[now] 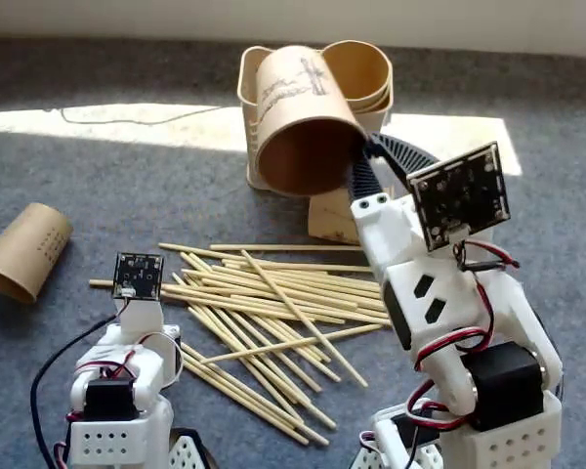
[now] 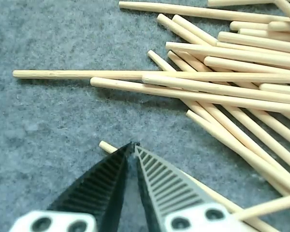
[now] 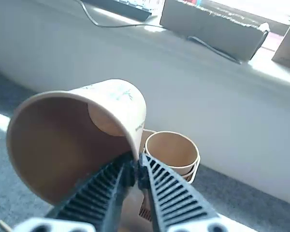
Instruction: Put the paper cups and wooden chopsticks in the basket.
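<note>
My right gripper point(image 1: 363, 161) is shut on the rim of a brown paper cup point(image 1: 298, 122), which hangs tilted on its side above the beige basket point(image 1: 330, 217). In the right wrist view the fingers point(image 3: 157, 186) pinch the cup's wall point(image 3: 72, 140), with stacked cups point(image 3: 171, 152) standing beyond in the basket. Another paper cup point(image 1: 24, 249) lies on its side at the far left. Several wooden chopsticks point(image 1: 273, 303) are scattered on the grey carpet between the arms. My left gripper point(image 2: 133, 147) is shut and empty, low over one chopstick's end point(image 2: 106, 145) at the pile's left edge.
A thin cable point(image 1: 127, 119) runs across a sunlit strip of carpet at the back left. A pale wall borders the far side behind the basket. Open carpet lies between the fallen cup and the chopstick pile.
</note>
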Tool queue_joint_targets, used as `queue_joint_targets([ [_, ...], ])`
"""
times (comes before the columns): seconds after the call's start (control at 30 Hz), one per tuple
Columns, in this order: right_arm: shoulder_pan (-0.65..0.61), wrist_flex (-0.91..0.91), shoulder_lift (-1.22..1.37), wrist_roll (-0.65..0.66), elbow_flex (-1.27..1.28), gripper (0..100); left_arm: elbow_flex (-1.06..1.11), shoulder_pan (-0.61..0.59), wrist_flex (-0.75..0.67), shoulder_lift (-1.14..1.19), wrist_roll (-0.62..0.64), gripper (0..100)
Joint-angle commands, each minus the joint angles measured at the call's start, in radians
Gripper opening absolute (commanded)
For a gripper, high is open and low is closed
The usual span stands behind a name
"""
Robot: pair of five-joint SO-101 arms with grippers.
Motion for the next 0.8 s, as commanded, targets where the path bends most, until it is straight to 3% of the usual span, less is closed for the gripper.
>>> queue_joint_targets([
  [0.0, 0.07, -0.145, -0.004, -0.063, -0.031, 0.8, 0.018, 0.018, 0.002, -0.012, 0.005, 1],
  [0.47, 0.194, -0.211, 0.357, -0.127, -0.044, 0.8, 0.018, 0.018, 0.002, -0.012, 0.005, 1],
  [0.77, 0.211, -0.242, 0.401, -0.126, -0.062, 0.9, 0.018, 0.018, 0.002, -0.012, 0.005, 1],
])
